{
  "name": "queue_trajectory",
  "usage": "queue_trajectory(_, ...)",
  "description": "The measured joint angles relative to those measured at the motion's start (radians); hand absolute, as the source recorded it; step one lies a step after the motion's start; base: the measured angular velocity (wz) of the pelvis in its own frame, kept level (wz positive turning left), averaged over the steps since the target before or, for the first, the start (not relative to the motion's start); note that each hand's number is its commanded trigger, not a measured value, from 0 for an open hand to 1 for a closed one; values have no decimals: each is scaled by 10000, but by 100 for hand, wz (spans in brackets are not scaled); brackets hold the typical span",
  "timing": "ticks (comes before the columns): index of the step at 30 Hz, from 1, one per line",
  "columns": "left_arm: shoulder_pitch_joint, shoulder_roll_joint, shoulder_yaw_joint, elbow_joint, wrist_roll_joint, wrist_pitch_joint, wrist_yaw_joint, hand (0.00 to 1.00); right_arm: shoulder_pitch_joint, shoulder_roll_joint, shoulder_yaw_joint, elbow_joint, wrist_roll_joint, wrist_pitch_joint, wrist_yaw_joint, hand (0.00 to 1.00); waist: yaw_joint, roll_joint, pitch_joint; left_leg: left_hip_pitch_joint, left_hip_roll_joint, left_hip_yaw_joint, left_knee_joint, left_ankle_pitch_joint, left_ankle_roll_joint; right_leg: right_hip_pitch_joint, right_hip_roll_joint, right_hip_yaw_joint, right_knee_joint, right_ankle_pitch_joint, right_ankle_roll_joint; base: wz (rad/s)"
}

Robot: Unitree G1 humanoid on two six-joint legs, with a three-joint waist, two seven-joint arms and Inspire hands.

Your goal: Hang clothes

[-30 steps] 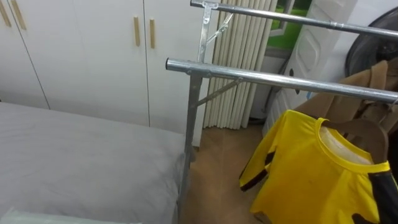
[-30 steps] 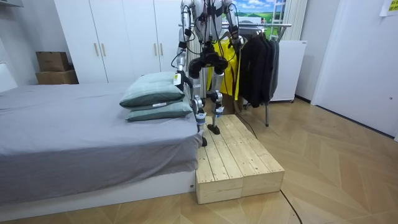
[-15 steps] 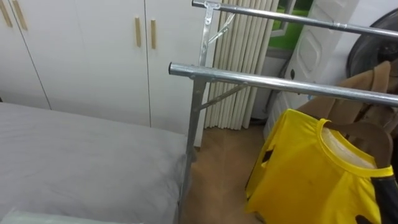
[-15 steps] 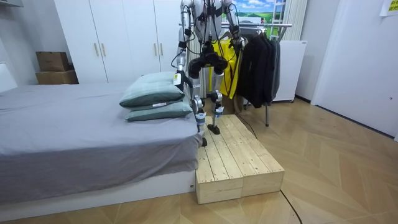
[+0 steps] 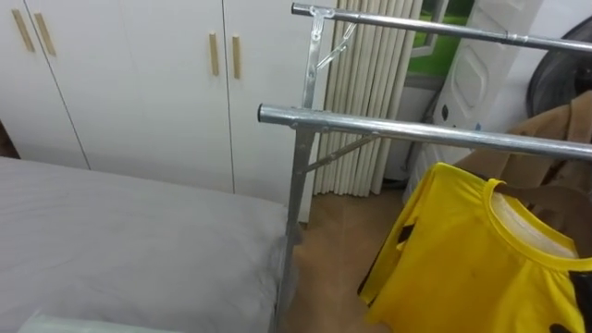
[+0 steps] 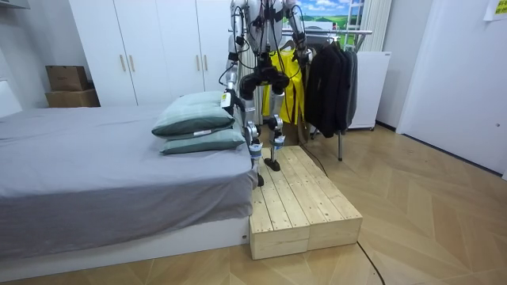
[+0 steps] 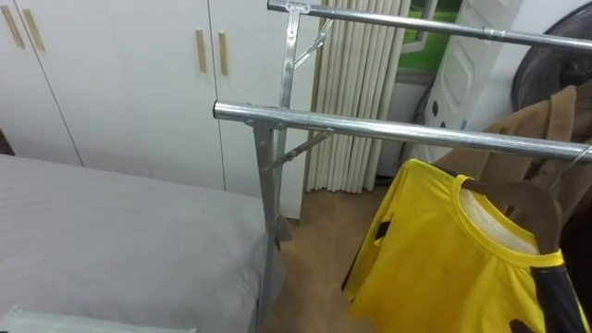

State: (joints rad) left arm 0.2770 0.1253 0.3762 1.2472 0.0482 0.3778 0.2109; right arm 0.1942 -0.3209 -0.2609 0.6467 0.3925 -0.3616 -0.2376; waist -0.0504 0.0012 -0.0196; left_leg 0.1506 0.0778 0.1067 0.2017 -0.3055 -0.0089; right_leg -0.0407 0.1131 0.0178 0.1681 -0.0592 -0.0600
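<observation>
Two cardboard boxes [image 6: 67,79] sat stacked at the room view's left, before a white wardrobe [image 6: 142,47]. A grey bed [image 6: 95,174] carried two green-grey pillows [image 6: 194,119]. The robot stood on one pale wooden platform [image 6: 305,210], laid on parquet beside the bed, at a metal clothes rack [image 6: 356,32]. Its left hand [image 6: 226,95] hung near the pillows and its right hand [image 6: 303,54] was up by the rack. Both were too small to tell how they were set. From the head camera, four wooden handles [image 5: 215,54] showed on the wardrobe doors, then two steel rails [image 5: 425,137], one behind the other. One yellow shirt [image 5: 462,268], black-trimmed, sat on a wooden hanger [image 7: 518,199] just under the nearer rail. Dark coats [image 6: 329,79] hung to its right. A yellow sheet [image 6: 495,8] on the far-right wall was too small to read.
</observation>
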Motion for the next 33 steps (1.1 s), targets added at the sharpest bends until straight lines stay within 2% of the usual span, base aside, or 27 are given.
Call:
queue_trajectory(13, -22, -3, -566, 4, -174, -39, 247, 0, 0, 85, 32, 106, 95, -8, -465, 0, 14, 29, 15, 112, -28, -260, 38, -22, 35, 226, -74, -250, -8, -35, 38, 7)
queue_trajectory(16, -22, -16, -590, 23, -179, -119, 368, 0, -10, 132, 39, 96, -405, -8, -785, 0, 94, 28, 15, 126, -34, -262, 56, -20, 38, 241, -77, -223, 4, -34, 37, 0)
queue_trajectory(19, -24, -28, -636, 22, -195, -178, 440, 0, -160, 382, 26, 18, -1452, -2, -1144, 0, 93, 25, 16, 94, -44, -261, 102, -22, 41, 220, -79, -172, 0, -56, 32, -1)
queue_trajectory(22, -25, -26, -875, 23, -797, -209, 587, 0, -171, 891, 9, -764, -2579, 317, -1657, 0, 95, 18, 21, 46, -47, -186, 111, -22, 38, 75, -30, -52, 41, -91, 17, -13)
queue_trajectory(23, -24, -26, -869, 23, -883, -209, 589, 0, -171, 1146, -4, -1406, -3162, 665, -1872, 0, 92, 22, 24, -25, -37, -86, 104, -15, 25, -53, 5, 48, 72, -61, -17, -30)
queue_trajectory(24, -24, -25, -865, 23, -935, -210, 589, 0, -149, 1443, 10, -1910, -3623, 888, -2006, 0, 71, 31, 35, -98, -25, -12, 87, -4, 6, -166, 24, 81, 74, -6, -43, -29)
queue_trajectory(26, -23, -25, -863, 23, -1029, -242, 587, 0, -38, 1750, 0, -2718, -4019, 1227, -2112, 0, 36, 43, 47, -143, -27, 30, 10, 23, -27, -276, 34, 96, 201, -8, -54, -13)
queue_trajectory(28, -19, -20, -856, 23, -1038, -353, 575, 0, 82, 1822, -35, -3467, -4412, 1680, -2164, 0, 24, 28, 86, -171, -28, 74, -27, 36, -45, -357, 97, 137, 310, -65, -62, -10)
queue_trajectory(30, 32, -18, -855, 23, -1079, -399, 450, 0, 94, 1849, -48, -4188, -4882, 2124, -2168, 0, 27, 25, 139, -164, -31, 253, -22, 43, -57, -515, 149, 406, 453, -137, -62, -23)
queue_trajectory(31, 25, -13, -854, 23, -1082, -419, 417, 0, 125, 1884, -60, -4386, -4925, 2198, -2179, 0, 18, 15, 164, -182, -32, 273, -14, 43, -57, -566, 147, 435, 493, -145, -67, -22)
queue_trajectory(33, 56, -5, -861, 24, -1158, -702, 215, 0, 367, 1957, -26, -5480, -4978, 2553, -2175, 0, 29, -44, 283, -318, -62, 477, 4, 48, -64, -922, 167, 608, 746, -218, -65, -25)
